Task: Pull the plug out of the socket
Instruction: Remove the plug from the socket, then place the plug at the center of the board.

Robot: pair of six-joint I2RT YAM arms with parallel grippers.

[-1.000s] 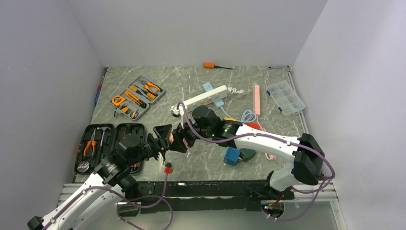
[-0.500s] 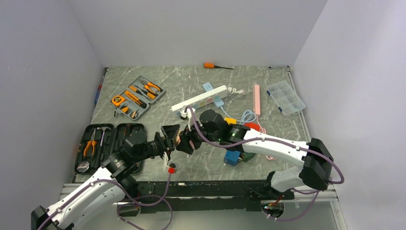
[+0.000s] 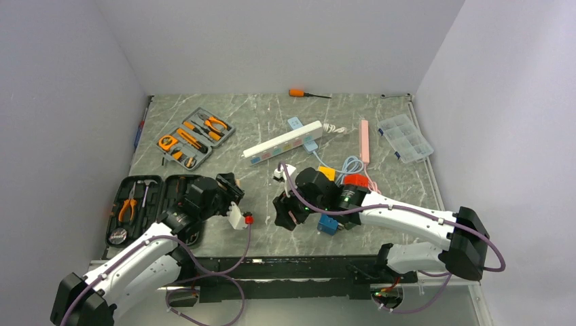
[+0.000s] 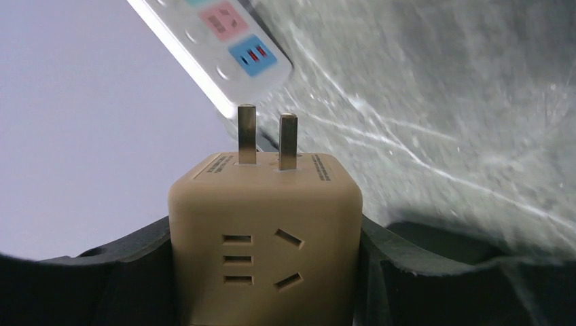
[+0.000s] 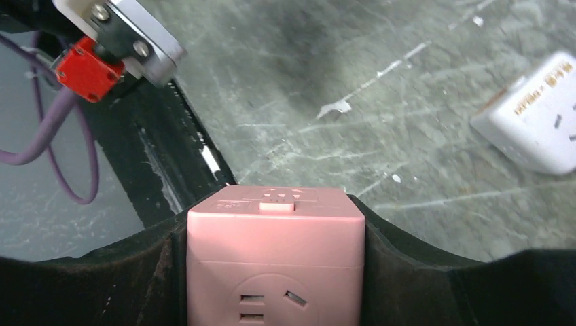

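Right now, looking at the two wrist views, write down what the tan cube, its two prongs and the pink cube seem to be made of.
The tan cube looks like moulded plastic, matt: even colour, rounded edges, cut slots. Its prongs look like metal, perhaps plated: dull grey sheen. The pink cube is likely plastic too, smooth satin: soft highlights, a moulded seam.

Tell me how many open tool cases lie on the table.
2. A grey tool case lies at the far left of the table; a black tool case lies nearer, partly covered by the left arm. The arms might hide others.
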